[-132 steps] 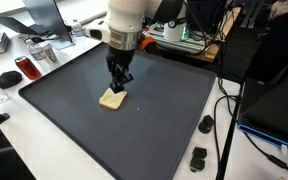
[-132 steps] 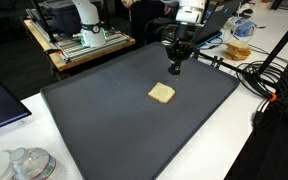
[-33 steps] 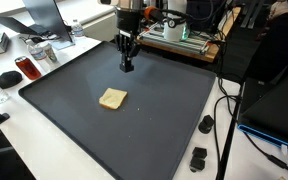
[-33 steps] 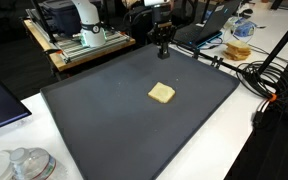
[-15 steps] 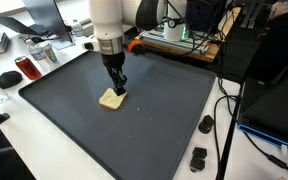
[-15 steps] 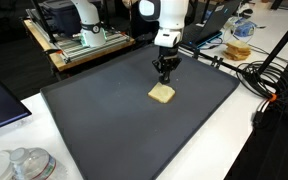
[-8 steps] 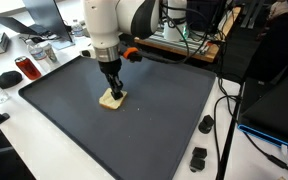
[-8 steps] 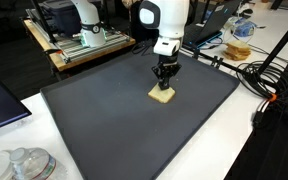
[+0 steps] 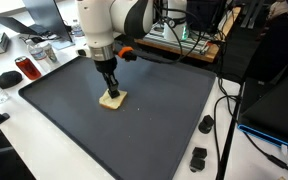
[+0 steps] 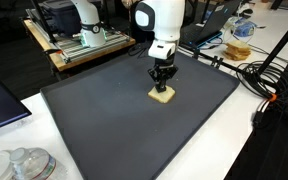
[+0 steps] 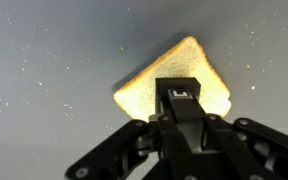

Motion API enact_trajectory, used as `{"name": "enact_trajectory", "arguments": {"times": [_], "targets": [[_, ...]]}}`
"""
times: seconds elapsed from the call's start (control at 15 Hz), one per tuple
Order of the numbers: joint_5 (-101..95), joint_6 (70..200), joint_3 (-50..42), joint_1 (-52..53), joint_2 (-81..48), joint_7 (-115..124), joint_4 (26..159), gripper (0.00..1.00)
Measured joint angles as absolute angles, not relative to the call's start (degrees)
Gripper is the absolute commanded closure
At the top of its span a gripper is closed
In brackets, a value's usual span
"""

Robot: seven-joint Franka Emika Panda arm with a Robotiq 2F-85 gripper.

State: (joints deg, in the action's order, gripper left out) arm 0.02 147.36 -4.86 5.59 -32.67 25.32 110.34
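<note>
My pincer (image 11: 180, 95), fingers slightly apart, rests its tip on the bread slice (image 11: 149, 88) lying flat mid-mat (image 10: 94, 120); I judge it light, soft, crumbly, best taken by opposite crust edges.

Dark mat (image 9: 164, 120) on white table (image 9: 234, 150); red can (image 9: 26, 68), cables (image 10: 246, 75) alongside.
</note>
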Motion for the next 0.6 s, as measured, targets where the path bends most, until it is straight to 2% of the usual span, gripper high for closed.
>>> {"name": "enact_trajectory", "arguments": {"times": [0.6], "targets": [[0.63,147.36,-4.32,5.33,-32.67,21.65,110.34,0.95]]}}
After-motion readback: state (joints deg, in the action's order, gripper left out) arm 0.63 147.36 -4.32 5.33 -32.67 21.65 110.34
